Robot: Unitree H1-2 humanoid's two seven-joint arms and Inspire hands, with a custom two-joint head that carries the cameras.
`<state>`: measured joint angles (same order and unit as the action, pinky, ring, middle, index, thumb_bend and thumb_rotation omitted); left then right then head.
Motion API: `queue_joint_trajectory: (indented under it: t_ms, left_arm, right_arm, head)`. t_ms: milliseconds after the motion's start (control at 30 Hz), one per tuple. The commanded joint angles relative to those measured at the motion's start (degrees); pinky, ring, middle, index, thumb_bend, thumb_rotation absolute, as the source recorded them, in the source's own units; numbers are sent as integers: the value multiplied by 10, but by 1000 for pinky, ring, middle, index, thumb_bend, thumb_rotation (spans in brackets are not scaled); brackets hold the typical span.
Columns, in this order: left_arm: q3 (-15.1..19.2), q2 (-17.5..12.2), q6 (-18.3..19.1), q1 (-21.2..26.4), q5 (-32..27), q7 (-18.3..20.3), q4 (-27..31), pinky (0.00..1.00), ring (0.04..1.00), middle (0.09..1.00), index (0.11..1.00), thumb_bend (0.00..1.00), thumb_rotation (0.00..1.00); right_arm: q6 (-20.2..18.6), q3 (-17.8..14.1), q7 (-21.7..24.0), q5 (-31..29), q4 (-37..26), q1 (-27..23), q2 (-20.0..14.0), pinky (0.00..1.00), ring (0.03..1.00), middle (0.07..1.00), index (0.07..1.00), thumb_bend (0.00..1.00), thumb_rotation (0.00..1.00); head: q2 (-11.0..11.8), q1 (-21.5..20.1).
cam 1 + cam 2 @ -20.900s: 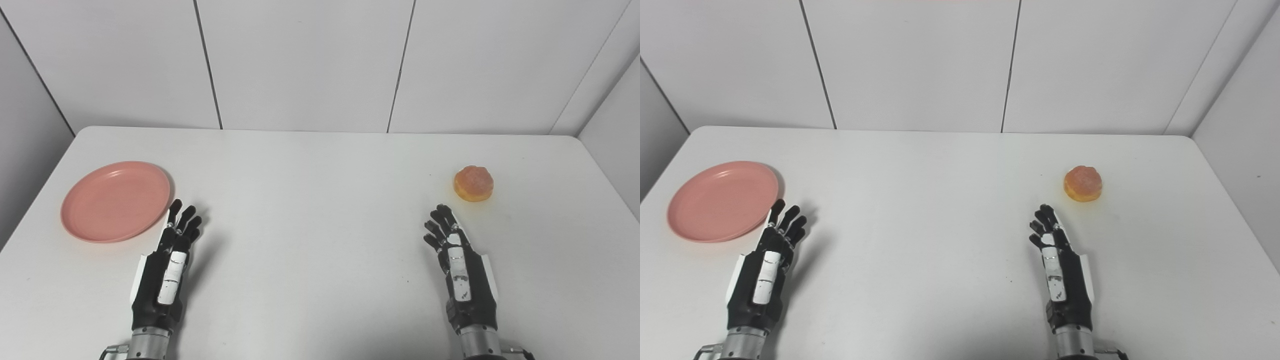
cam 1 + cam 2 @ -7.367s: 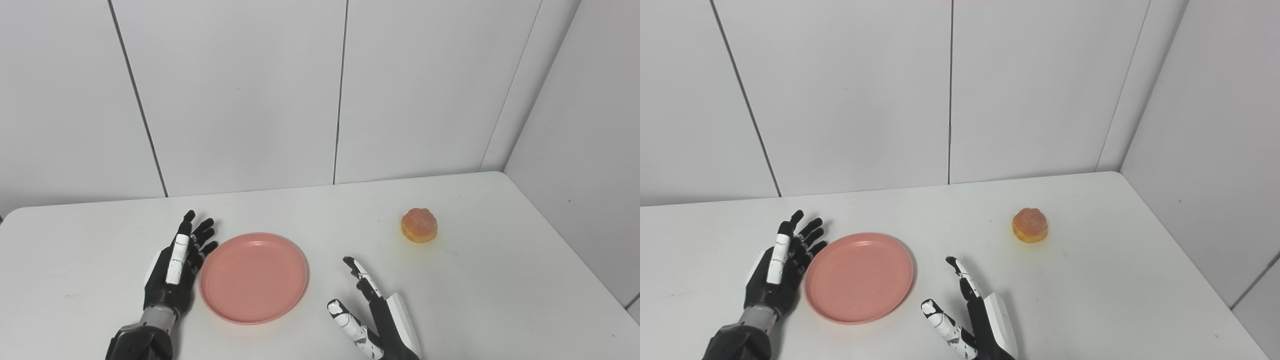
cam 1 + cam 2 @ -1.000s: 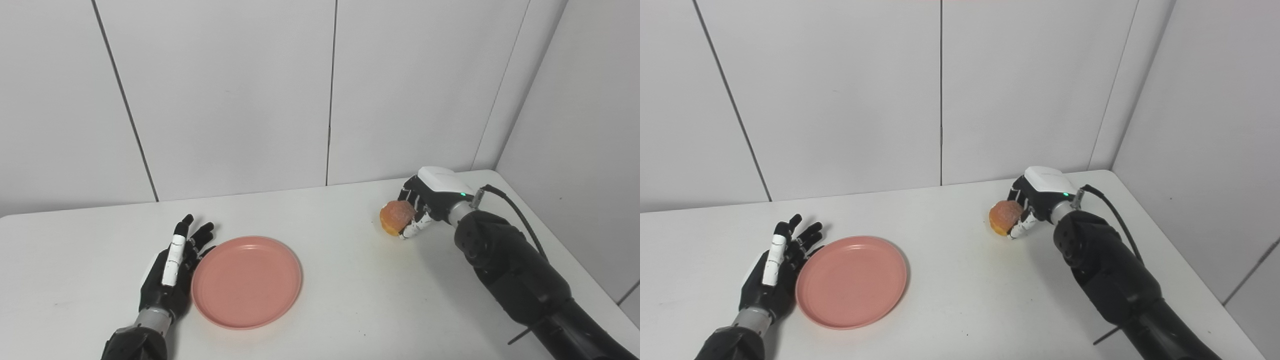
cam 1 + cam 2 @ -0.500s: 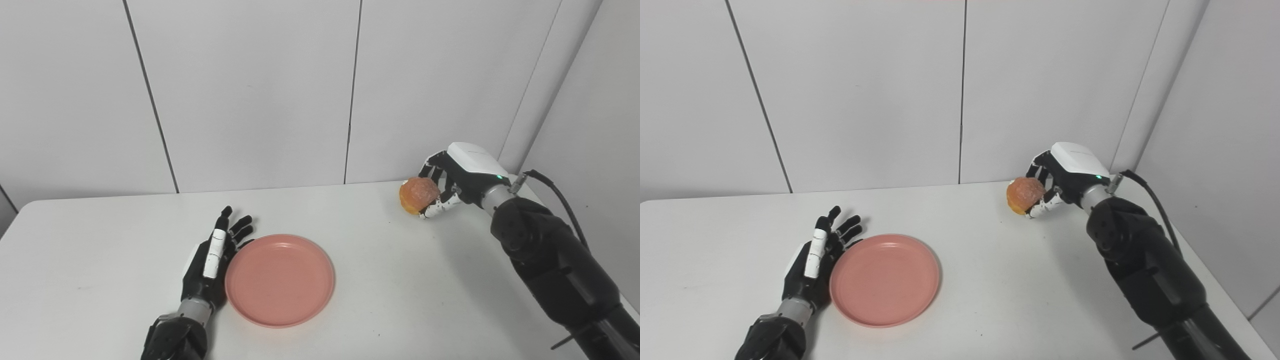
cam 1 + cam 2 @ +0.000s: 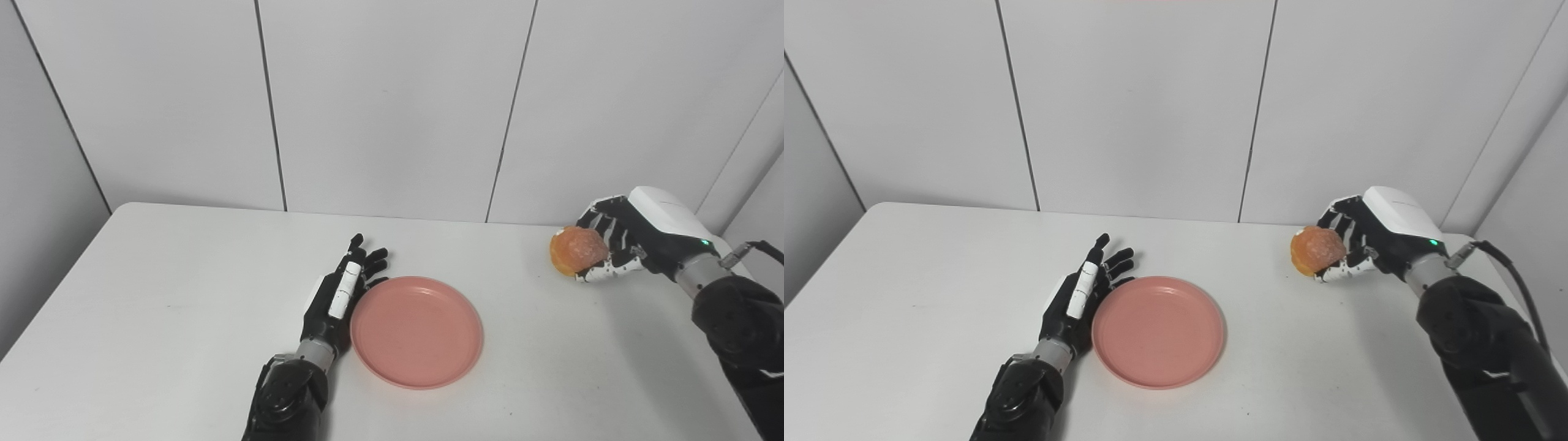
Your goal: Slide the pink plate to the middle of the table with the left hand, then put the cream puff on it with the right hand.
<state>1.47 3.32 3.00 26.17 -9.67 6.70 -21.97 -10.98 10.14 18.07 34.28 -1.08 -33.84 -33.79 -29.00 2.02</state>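
I see the plate (image 5: 416, 331) lying flat near the middle of the bench (image 5: 153, 294), a little toward its near edge. My left robot hand (image 5: 340, 300) rests on the bench against the plate's left rim, fingers spread and straight, gripping nothing. My right robot hand (image 5: 1363, 248) is curled around the puff (image 5: 1315, 250), holding it clear of the surface by the far right corner of the bench, well apart from the plate. A green light shows on the back of that hand.
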Motion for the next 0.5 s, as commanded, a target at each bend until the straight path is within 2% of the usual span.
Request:
queue_joint_trajectory:
  t_ms: [0,167,467]
  left_arm:
    - [-2,7,19,-14,7,-13,-30,806,875,844,994,908,816]
    - [-3,6,0,-10,9,-10,-51,793,880,856,1000,892,822]
    - [1,-3,-15,-7,3,-3,-67,799,877,850,996,906,825]
  right_arm:
    - [27,-12,-13,-2,-27,-24,-11,343,410,454,506,527,1]
    - [38,-8,-11,-6,-45,-29,4,363,426,458,507,527,1]
    - [34,11,0,3,-83,-38,40,366,430,470,497,528,2]
  head:
    - [2,5]
    - [14,19]
    - [32,5]
